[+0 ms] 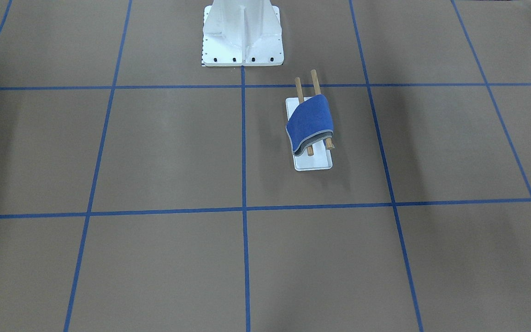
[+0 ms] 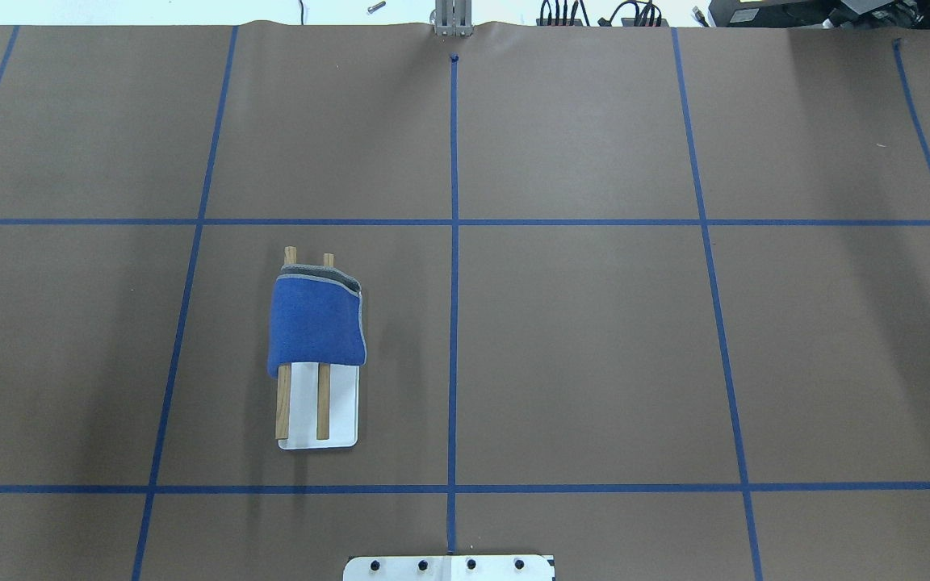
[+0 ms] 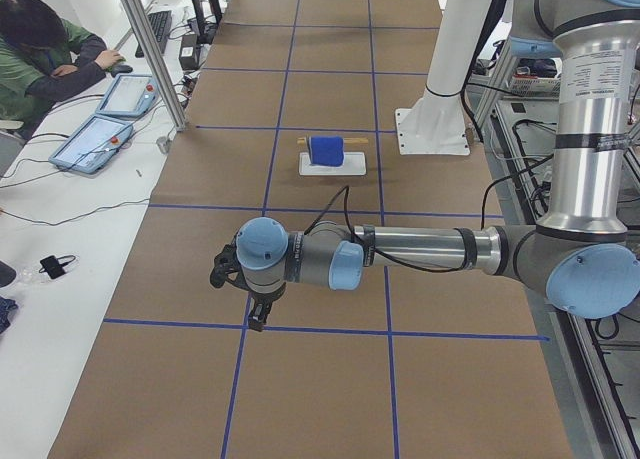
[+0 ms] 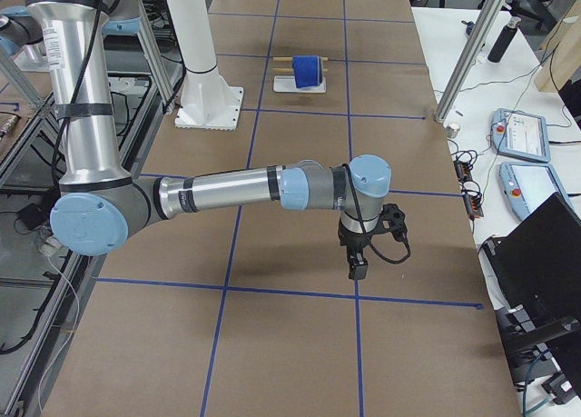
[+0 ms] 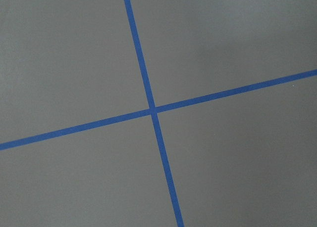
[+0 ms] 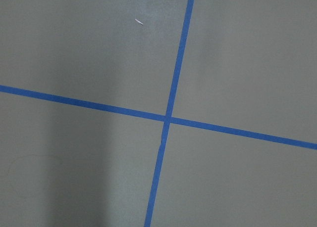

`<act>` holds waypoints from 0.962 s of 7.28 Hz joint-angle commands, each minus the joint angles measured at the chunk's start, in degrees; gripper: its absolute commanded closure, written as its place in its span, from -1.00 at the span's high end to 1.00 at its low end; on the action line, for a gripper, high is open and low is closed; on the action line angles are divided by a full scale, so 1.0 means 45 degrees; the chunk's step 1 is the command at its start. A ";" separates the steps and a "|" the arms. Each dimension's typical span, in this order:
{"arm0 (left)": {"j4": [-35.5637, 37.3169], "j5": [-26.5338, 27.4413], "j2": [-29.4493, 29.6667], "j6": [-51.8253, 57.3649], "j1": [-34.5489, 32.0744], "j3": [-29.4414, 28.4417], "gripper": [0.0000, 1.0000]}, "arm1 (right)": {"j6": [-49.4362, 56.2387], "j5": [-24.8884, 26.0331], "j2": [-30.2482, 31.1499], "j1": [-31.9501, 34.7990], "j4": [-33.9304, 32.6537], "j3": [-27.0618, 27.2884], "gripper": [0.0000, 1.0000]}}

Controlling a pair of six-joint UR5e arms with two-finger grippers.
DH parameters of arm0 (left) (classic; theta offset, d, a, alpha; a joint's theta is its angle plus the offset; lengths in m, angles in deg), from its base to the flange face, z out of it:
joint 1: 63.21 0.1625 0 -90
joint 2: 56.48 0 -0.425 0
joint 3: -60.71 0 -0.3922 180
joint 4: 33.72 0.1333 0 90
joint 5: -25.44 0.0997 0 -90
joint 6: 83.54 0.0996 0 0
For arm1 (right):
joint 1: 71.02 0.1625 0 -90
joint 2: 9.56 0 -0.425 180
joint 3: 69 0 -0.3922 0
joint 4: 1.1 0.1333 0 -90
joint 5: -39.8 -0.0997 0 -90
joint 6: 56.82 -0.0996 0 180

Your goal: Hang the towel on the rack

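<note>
The blue towel [image 1: 310, 122] hangs draped over the two wooden rods of the rack [image 1: 314, 161], covering their half farther from the robot base. It also shows in the overhead view [image 2: 316, 327] on the rack [image 2: 340, 411], left of the centre line. The left gripper [image 3: 258, 314] hangs high above the table, far from the rack, seen only in the exterior left view; I cannot tell if it is open or shut. The right gripper [image 4: 357, 270] hangs likewise at the other end; I cannot tell its state. Both wrist views show only brown table with blue tape crosses.
The white robot pedestal [image 1: 242, 32] stands bolted behind the rack. An operator [image 3: 40, 49] sits at a side bench with tablets [image 3: 95, 139]. Aluminium posts [image 4: 472, 44] and more tablets [image 4: 522, 131] flank the table's operator side.
</note>
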 commanded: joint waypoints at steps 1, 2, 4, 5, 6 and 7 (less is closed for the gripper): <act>-0.0391 -0.0001 -0.0100 -0.0057 -0.0008 -0.0082 0.96 | -0.0015 -0.0032 0.0132 0.0010 -0.0057 0.0089 1.00; -0.0391 -0.0001 -0.0216 -0.0057 -0.0008 -0.0062 0.96 | -0.0015 -0.0032 0.0132 -0.0009 -0.0057 0.0031 1.00; -0.0391 -0.0001 -0.0354 -0.0077 -0.0008 0.0035 0.96 | 0.0004 -0.0032 0.0132 -0.0010 -0.0057 0.0011 1.00; -0.0391 -0.0001 -0.0354 -0.0077 -0.0008 0.0035 0.96 | 0.0005 -0.0032 0.0132 -0.0010 -0.0057 0.0011 1.00; -0.0391 -0.0001 -0.0354 -0.0077 -0.0008 0.0035 0.96 | 0.0005 -0.0032 0.0132 -0.0010 -0.0057 -0.0008 1.00; -0.0391 -0.0001 -0.0334 -0.0077 -0.0008 0.0035 0.96 | 0.0005 -0.0032 0.0152 -0.0029 -0.0057 -0.0028 1.00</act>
